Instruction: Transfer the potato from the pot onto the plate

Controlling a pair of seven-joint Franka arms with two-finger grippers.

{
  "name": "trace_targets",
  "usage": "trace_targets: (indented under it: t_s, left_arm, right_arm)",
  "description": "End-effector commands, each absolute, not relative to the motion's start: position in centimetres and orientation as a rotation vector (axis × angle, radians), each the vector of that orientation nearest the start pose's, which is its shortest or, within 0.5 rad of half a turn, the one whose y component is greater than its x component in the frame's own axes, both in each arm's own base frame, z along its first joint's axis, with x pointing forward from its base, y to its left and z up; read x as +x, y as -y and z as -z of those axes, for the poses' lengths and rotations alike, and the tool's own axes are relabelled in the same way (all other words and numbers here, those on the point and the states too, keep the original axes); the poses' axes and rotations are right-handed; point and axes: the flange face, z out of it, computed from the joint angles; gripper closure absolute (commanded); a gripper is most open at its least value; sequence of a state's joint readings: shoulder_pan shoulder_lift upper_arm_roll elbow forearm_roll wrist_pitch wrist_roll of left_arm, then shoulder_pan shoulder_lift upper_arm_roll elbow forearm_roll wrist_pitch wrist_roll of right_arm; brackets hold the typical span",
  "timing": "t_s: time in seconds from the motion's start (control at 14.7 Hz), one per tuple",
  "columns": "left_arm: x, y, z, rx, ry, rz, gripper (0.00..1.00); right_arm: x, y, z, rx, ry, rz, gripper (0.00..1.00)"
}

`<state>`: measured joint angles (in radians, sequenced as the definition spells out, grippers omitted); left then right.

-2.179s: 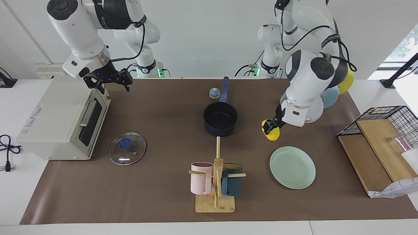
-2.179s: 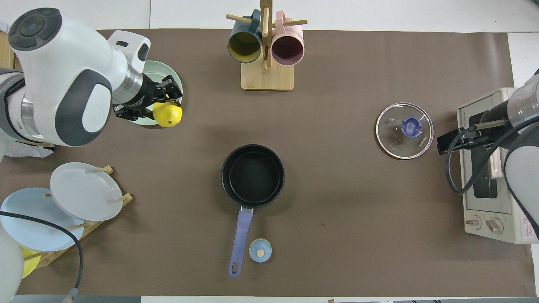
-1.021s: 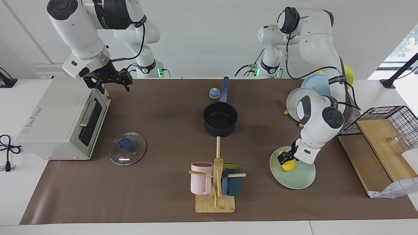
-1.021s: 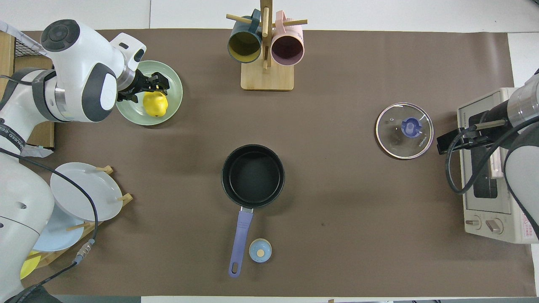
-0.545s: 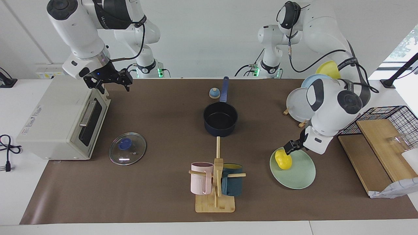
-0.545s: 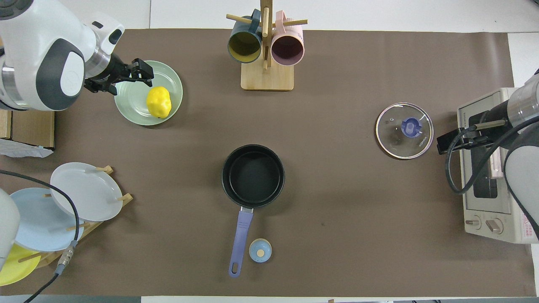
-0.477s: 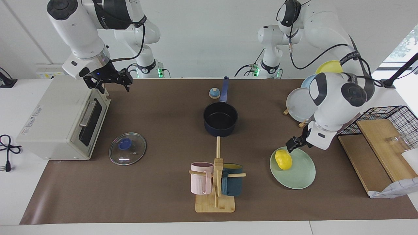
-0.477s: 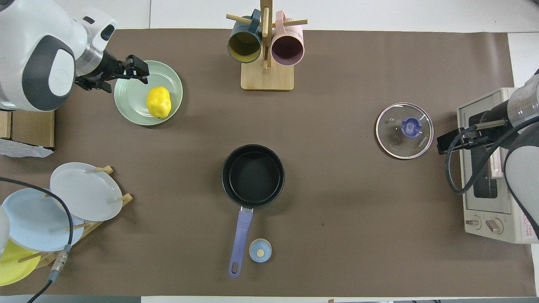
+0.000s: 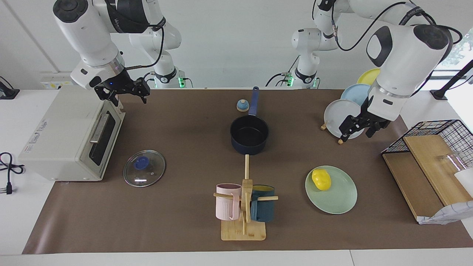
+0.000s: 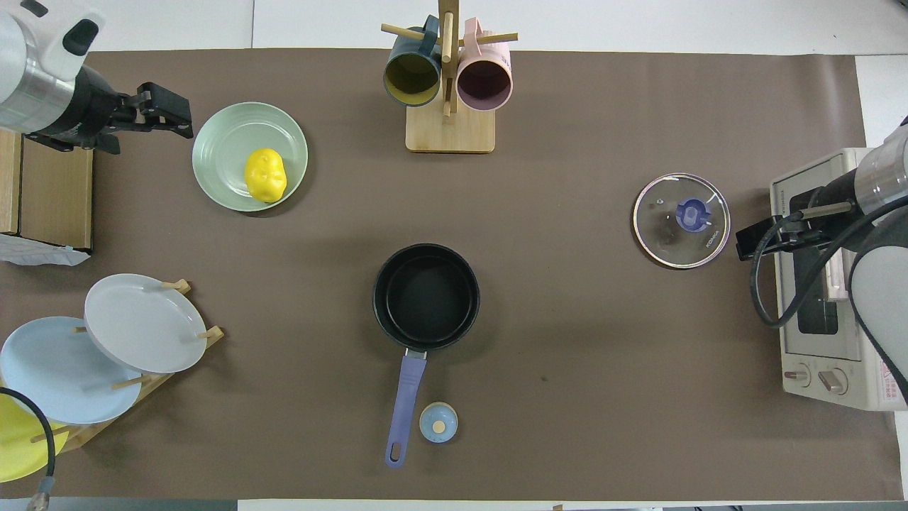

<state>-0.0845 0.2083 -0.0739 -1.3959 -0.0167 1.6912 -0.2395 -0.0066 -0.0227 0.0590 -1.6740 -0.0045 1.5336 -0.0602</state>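
Observation:
The yellow potato (image 9: 321, 179) (image 10: 265, 174) lies on the mint-green plate (image 9: 340, 203) (image 10: 220, 142), on its side nearer to the pot. The navy pot (image 9: 249, 135) (image 10: 425, 297) stands mid-table with nothing in it, its handle toward the robots. My left gripper (image 9: 357, 129) (image 10: 177, 111) is open and holds nothing. It is raised over the mat beside the plate, toward the left arm's end, apart from the potato. My right gripper (image 9: 123, 92) (image 10: 755, 239) waits open over the toaster oven's top front edge.
A mug tree (image 9: 244, 207) (image 10: 448, 78) with a pink and a teal mug stands beside the plate. A glass lid (image 9: 144, 168) (image 10: 681, 220) lies in front of the toaster oven (image 9: 70, 136) (image 10: 830, 284). A plate rack (image 9: 351, 111) (image 10: 120, 333) and a wire basket (image 9: 439, 133) sit at the left arm's end.
My left gripper carried the potato over the plate, set it down and let go. It then rose and drew back toward the left arm's end. The right arm has not moved.

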Motion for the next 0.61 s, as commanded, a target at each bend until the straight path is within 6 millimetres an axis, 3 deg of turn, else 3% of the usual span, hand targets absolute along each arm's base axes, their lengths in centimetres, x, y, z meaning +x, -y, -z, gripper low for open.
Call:
trace_targets:
  t_s: [0.0,0.14,0.34,0.54]
  left_arm:
    - [58.6,7.0,-61.4,-3.154,0.061,0.049,0.00]
    - [56.6,6.9,-61.6,-3.146,0.044,-0.001,0.00]
    - [53.2,7.2,-59.2,-3.133,0.034,-0.057,0.00]
    - [52.7,7.6,-59.3,-3.131,0.027,-0.061,0.00]
  right_arm:
    - [53.8,-2.6,-58.8,-3.137,0.142,-0.171,0.00]
    - [53.8,-2.6,-58.8,-3.137,0.142,-0.171,0.00]
    - [53.8,-2.6,-58.8,-3.137,0.142,-0.171,0.00]
    - [53.8,-2.6,-58.8,-3.137,0.142,-0.171,0.00]
